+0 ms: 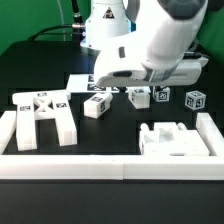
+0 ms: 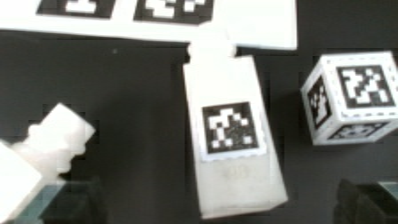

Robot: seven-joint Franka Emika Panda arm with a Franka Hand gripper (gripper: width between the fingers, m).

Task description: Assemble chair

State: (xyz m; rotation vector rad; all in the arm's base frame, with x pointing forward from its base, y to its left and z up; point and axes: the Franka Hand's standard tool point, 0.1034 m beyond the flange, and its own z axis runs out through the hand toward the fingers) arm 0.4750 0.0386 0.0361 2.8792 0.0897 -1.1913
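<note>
The chair lies in loose white tagged parts on the black table. In the wrist view a long bar [image 2: 228, 130] with one tag on top runs between my gripper [image 2: 217, 205]. The jaws are open, and a dark fingertip [image 2: 50, 200] shows on each side of the bar's near end without touching it. A tagged cube block [image 2: 350, 100] sits beside the bar. In the exterior view the arm's hand hangs over the bar [image 1: 139, 97], with its fingers hard to make out. The leg frame [image 1: 45, 115] lies at that view's left, a small block [image 1: 97, 105] near the middle.
A notched slab [image 1: 175, 140] lies at the exterior view's front right, with two tagged cubes [image 1: 195, 100] behind it. A low white border wall [image 1: 100, 166] rims the table. The marker board [image 2: 160, 15] lies past the bar. Another white part [image 2: 45, 150] is close to one finger.
</note>
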